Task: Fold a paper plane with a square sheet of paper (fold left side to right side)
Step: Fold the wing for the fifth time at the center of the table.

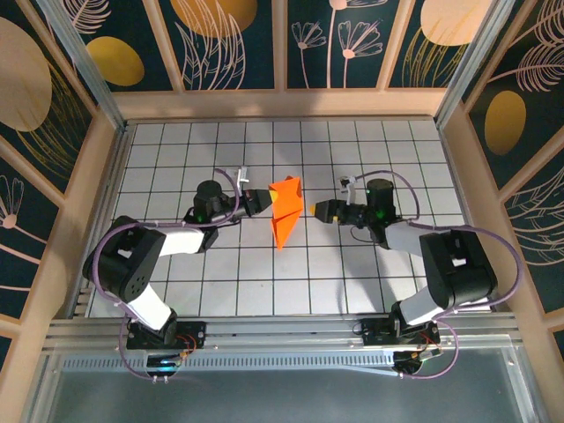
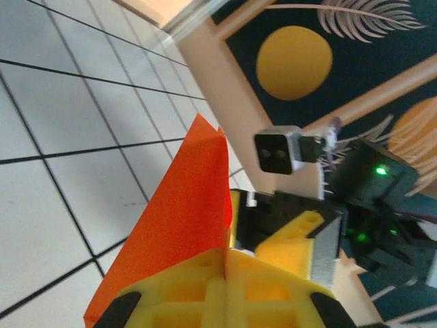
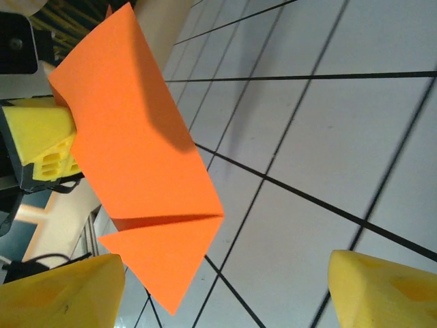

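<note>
Boxed-in robot test cell, lab-style.
White grid-tiled table (image 1: 264, 282) beneath the left gripper (image 1: 256, 202); wood-framed walls (image 1: 282, 102) with leaf-patterned panels (image 1: 229, 35) beyond it, aluminium rail (image 1: 282, 330) behind it.

Bright orange folded paper sheet (image 3: 136, 157): thin paper, matt, fine-grained face, sharp creases.

Yellow moulded plastic fingers (image 2: 184, 297) of the left gripper (image 2: 226, 260): matt, slightly granular, with open ribbed cells.

Yellow fingers (image 3: 386, 290) of the right gripper (image 3: 222, 294): same matt plastic, faintly marked.

White square-gridded table top (image 1: 352, 273): smooth, hard, low sheen, thin dark lines.

Pale wooden frame rails (image 1: 282, 103): smooth, satin finish.

Silver ribbed metal rail (image 1: 282, 328) at the near edge: bare, dull sheen.

White and black plastic arm shells (image 1: 181, 240): smooth, glossy.

Purple cables (image 1: 86, 264): smooth sheathing.
</note>
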